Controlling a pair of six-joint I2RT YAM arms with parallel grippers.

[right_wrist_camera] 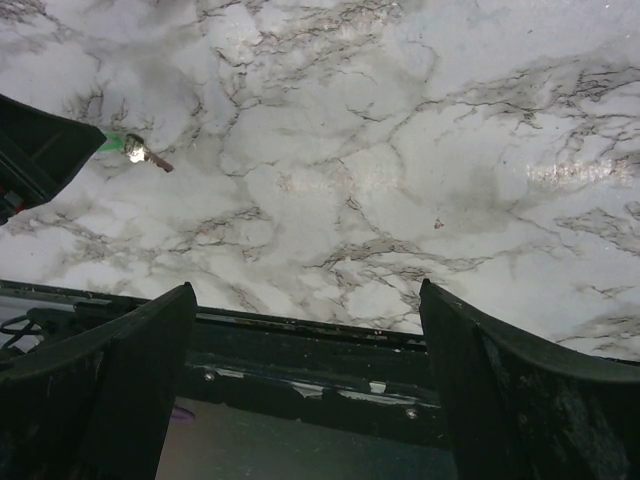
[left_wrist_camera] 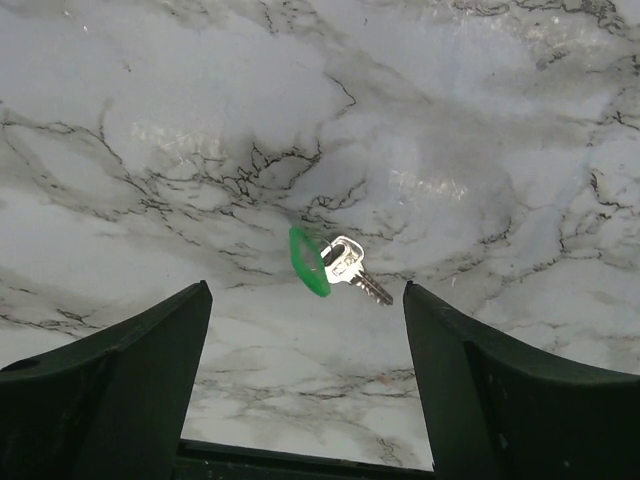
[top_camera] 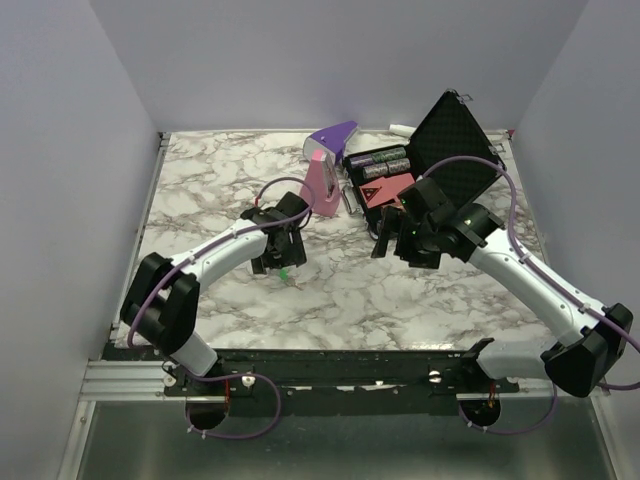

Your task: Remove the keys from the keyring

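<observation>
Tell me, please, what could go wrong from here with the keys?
1. The keys lie on the marble table and are tiny beside the fingers of the open left gripper; a pinch may slide off or push them away.
2. The ring is thin and hard to see, so the jaws may catch the wrong part.

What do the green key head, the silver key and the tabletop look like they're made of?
Green key head: probably plastic, with a uniform saturated colour and a slight gloss. Silver key: metal, with bright mirror-like glints. Tabletop: marble-patterned and semi-gloss with soft reflections; whether it is real stone or printed film can't be told.
</observation>
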